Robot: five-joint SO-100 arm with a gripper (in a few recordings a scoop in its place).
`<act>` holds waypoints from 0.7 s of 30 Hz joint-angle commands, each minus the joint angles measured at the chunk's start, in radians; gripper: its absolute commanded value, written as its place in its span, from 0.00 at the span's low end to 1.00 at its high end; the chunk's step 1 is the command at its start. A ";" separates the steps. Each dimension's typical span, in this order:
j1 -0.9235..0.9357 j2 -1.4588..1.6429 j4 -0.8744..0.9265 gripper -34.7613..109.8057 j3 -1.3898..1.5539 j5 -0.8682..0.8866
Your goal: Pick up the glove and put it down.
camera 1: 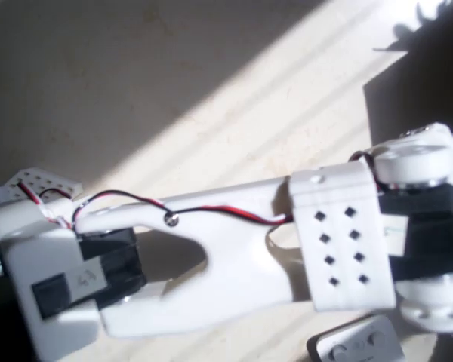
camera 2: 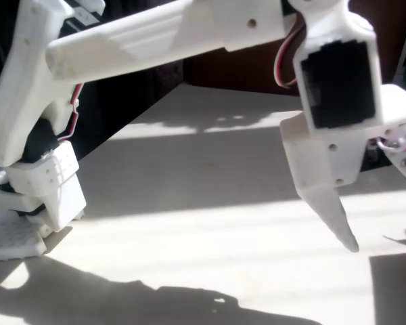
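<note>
The cream glove is out of view in both pictures. In the fixed view my white gripper (camera 2: 369,210) hangs above the table at the right, open. Its long fixed finger (camera 2: 333,211) points down and slightly right, with the tip clear of the tabletop. The other jaw is swung out to the right and is cut off by the picture's edge. Nothing sits between them. From overhead the arm stretches across from the left, and the wrist and gripper head (camera 1: 421,226) at the right cover the fingers.
A grey-white device with round buttons (camera 1: 359,345) lies at the bottom right of the overhead view, just below the arm. The arm's base (camera 2: 34,196) stands at the left on a perforated plate. The pale tabletop (camera 2: 189,230) is striped with sunlight and shadow, with dark surroundings behind.
</note>
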 commanded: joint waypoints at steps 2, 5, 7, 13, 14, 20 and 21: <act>-0.018 0.005 -0.009 0.46 -0.021 0.008; -0.043 -0.028 -0.009 0.46 -0.021 0.008; -0.057 -0.040 -0.009 0.46 -0.021 0.008; -0.075 -0.060 -0.009 0.46 -0.021 0.008; -0.075 -0.060 -0.009 0.46 -0.021 0.008; -0.064 -0.060 -0.009 0.46 -0.021 0.008; -0.064 -0.060 -0.009 0.45 -0.021 0.008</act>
